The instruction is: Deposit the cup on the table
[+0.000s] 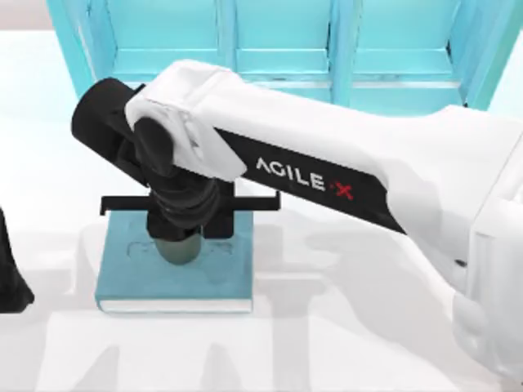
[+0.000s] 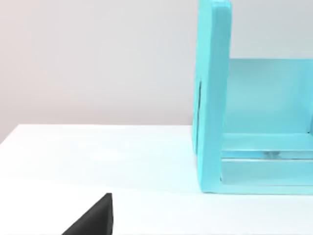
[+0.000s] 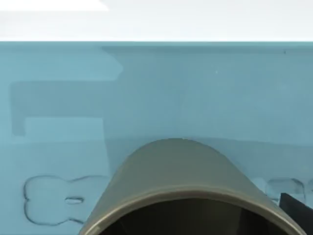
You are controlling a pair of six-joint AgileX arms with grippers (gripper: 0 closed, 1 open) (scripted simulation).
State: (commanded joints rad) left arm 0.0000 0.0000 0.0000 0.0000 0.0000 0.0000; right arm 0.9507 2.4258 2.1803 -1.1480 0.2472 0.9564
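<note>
In the top view, your right arm reaches from the right edge of the frame toward the left-centre, and its right gripper (image 1: 181,237) hangs over the teal book (image 1: 122,278), which lies flat on the white table (image 1: 351,327) in the lower left. The cup (image 1: 178,247), olive-green, sits just below the black wrist, over the book's upper middle; you cannot tell from these views whether it rests on the cover or hangs above it. You cannot tell either how the fingers stand, since the wrist body covers them from above.

In the right wrist view, the cup (image 3: 181,191) fills the lower centre, with its dark mouth facing the camera and the book's cover (image 3: 195,88) spread behind it; the book's far edge meets the table near the top of the frame.

Bare table lies to the right of the book and below it. The light-blue shelf unit (image 1: 278,41) stands along the top of the frame, near the book's upper edge.

Your left arm (image 1: 12,278) sits at the left edge.
</note>
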